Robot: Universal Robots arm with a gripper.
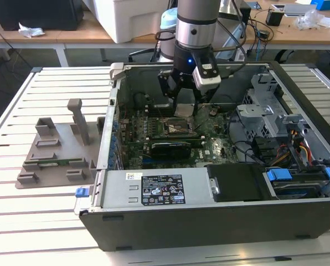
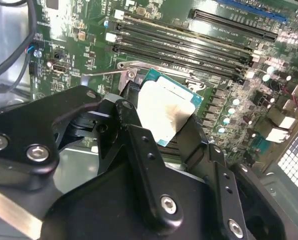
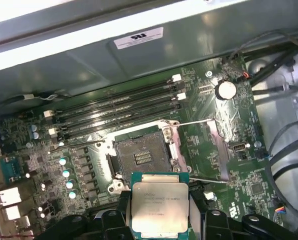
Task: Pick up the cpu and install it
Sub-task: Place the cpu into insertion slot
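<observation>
Presently, the tool (image 3: 160,206) is clamped on the cpu (image 3: 159,197), gripping two opposite edges, with the silvery top turned toward the wrist. The cpu hangs flat above the motherboard (image 3: 229,150), inside the open computer case (image 1: 209,221), and touches nothing beneath it. In the first wrist view the open socket (image 3: 141,157) lies just off the cpu's free edge, between it and the memory slots (image 3: 119,107). Cpu and socket sides run at a slight angle to each other. By this showing the cpu is lifted but not yet seated.
</observation>
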